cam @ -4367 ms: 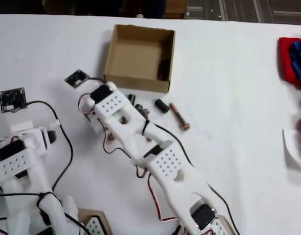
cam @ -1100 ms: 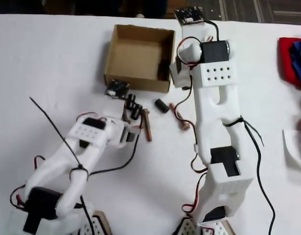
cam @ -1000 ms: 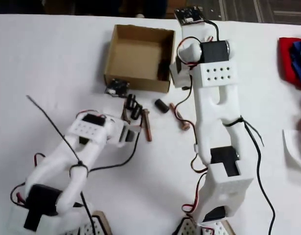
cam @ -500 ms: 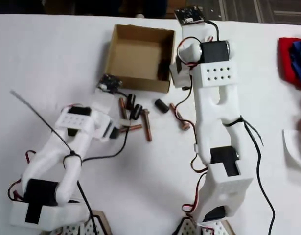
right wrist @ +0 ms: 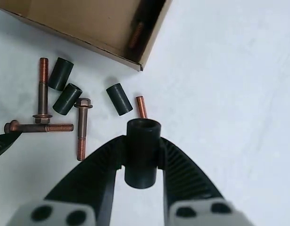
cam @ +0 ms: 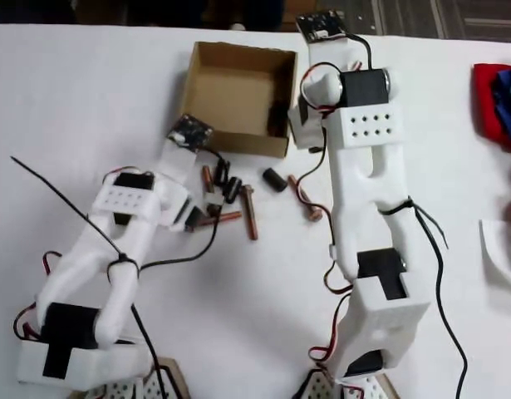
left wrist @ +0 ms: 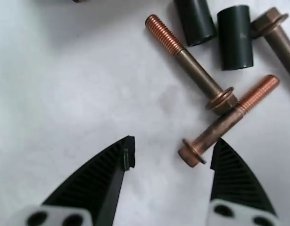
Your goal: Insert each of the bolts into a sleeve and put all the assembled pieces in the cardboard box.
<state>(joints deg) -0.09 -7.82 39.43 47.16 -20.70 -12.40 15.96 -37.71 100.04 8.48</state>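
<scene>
In the left wrist view my left gripper stands open just above the table, with the head of one copper bolt close to one finger. A second bolt and two black sleeves lie just beyond. From above, these bolts and sleeves lie in a cluster in front of the cardboard box. My right gripper is shut on a black sleeve, held upright high above the table beside the box. A copper bolt end shows inside the box.
A loose sleeve and another bolt lie between the two arms. Red and blue cloth and a white object sit at the right table edge. Cables trail from both arms.
The left arm has drawn back to the left, away from the sleeves, leaving two bolts uncovered on the table. The right arm has stayed still with its sleeve.
</scene>
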